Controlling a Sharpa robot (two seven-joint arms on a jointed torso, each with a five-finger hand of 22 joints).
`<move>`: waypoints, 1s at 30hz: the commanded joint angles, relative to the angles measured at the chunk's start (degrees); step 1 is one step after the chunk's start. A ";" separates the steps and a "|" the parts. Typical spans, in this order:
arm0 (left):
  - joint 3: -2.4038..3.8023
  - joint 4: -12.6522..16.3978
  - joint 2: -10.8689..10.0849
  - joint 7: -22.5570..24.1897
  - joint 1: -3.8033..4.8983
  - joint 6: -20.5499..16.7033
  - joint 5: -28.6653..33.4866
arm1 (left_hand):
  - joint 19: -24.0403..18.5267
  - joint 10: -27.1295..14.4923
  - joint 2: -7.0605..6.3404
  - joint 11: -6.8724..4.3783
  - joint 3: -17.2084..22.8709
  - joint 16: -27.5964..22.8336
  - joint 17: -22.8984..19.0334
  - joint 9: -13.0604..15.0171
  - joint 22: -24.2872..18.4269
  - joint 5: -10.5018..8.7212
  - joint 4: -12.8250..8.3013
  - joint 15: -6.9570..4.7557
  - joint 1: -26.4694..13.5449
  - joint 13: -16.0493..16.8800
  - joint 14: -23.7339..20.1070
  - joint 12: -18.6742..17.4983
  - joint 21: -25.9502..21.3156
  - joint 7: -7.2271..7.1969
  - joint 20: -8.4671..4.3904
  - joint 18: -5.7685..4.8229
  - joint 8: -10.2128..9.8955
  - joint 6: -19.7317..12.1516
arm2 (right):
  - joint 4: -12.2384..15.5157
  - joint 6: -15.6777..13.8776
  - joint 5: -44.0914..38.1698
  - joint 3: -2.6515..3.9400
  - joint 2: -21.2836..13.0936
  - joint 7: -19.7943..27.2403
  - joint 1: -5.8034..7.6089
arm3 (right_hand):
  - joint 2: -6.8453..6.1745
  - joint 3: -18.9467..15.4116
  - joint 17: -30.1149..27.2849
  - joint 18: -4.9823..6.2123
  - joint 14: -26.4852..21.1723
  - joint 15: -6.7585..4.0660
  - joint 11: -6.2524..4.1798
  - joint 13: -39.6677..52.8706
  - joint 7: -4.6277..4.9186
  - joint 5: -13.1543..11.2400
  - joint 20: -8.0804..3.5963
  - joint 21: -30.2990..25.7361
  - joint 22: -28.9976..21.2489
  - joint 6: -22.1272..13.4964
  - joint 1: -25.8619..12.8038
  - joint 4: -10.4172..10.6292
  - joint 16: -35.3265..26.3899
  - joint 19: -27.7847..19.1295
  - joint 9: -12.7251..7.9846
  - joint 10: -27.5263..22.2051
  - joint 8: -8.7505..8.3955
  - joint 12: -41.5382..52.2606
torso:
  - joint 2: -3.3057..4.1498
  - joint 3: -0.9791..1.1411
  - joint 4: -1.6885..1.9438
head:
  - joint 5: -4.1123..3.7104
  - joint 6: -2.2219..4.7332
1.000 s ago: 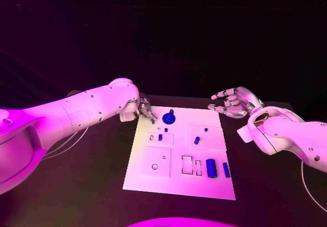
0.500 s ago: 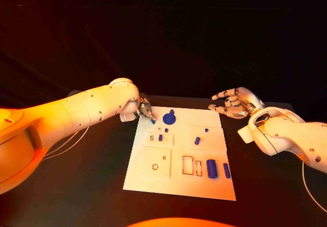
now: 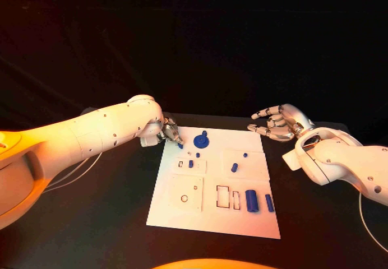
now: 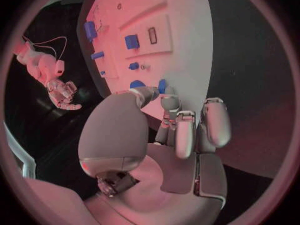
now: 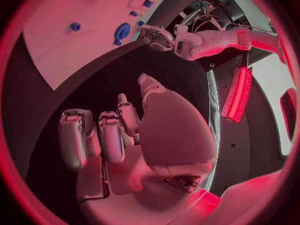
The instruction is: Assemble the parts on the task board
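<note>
Task board (image 3: 212,224) lies at table centre, carrying blue parts: a round part (image 3: 201,139) at its 12 o'clock end and two cylinders (image 3: 252,200) towards 5 o'clock. Left hand (image 3: 170,132) sits at the board's 11 o'clock corner, pinching a small blue part (image 4: 162,86) between fingertips. Right hand (image 3: 279,123) hovers off the 1 o'clock corner, fingers apart, holding nothing.
</note>
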 commanded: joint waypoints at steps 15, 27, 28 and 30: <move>0.18 14.56 -8.88 3.00 -0.03 -11.63 5.26 | 2.35 3.62 -2.19 -0.85 12.55 0.59 15.10 0.53 3.52 7.01 -13.14 -1.19 -3.44 3.65 6.15 2.75 2.10 -1.03 -0.77 -0.34 0.54 2.82 | 0.05 0.61 -0.19 0.01 -0.35 0.78 -0.10 | 0.03 0.39 10.51 0.69 4.94 -0.29 -0.36 0.65 -0.08 0.37 -0.43 -0.19 11.29 0.28 -0.39 0.13 -0.34 2.79 -0.07 0.29 0.38 0.34 | -0.45 0.10 0.47 | 0.21 -0.21; -0.09 21.52 -12.54 1.16 -1.82 -13.50 1.42 | 2.58 3.93 -2.37 -0.94 12.59 0.59 15.10 0.54 3.90 7.38 -13.33 -1.25 -3.54 4.04 6.15 3.04 2.31 -1.12 -0.84 -0.42 0.57 3.06 | 0.26 0.52 -0.16 0.00 -0.81 0.69 -0.11 | 0.03 0.39 10.51 0.69 4.94 -0.29 -0.36 0.65 -0.08 0.37 -0.43 -0.19 11.29 0.28 -0.39 0.13 -0.34 2.79 -0.07 0.29 0.38 0.34 | -0.40 0.10 0.50 | 0.46 -0.66; -0.12 21.91 -12.71 0.97 -2.01 -13.47 1.11 | 2.58 3.93 -2.37 -0.94 12.59 0.59 15.10 0.54 3.90 7.38 -13.33 -1.25 -3.54 4.04 6.15 3.04 2.31 -1.12 -0.84 -0.42 0.57 3.06 | 0.27 0.52 -0.16 0.00 -0.83 0.69 -0.11 | 0.03 0.39 10.51 0.69 4.94 -0.29 -0.36 0.65 -0.08 0.37 -0.43 -0.19 11.29 0.28 -0.39 0.13 -0.34 2.79 -0.07 0.29 0.38 0.34 | -0.39 0.07 0.49 | 0.47 -0.68; -0.20 22.46 -12.94 0.62 -2.31 -13.29 0.55 | 2.64 4.03 -2.44 -0.96 12.59 0.59 15.10 0.54 4.00 7.45 -13.38 -1.27 -3.57 4.20 6.15 3.15 2.37 -1.15 -0.85 -0.44 0.58 3.13 | 0.28 0.51 -0.16 0.00 -0.86 0.69 -0.11 | 0.03 0.39 10.51 0.69 4.94 -0.29 -0.36 0.65 -0.08 0.37 -0.43 -0.19 11.29 0.28 -0.39 0.13 -0.34 2.79 -0.07 0.29 0.38 0.34 | -0.38 0.06 0.46 | 0.52 -0.74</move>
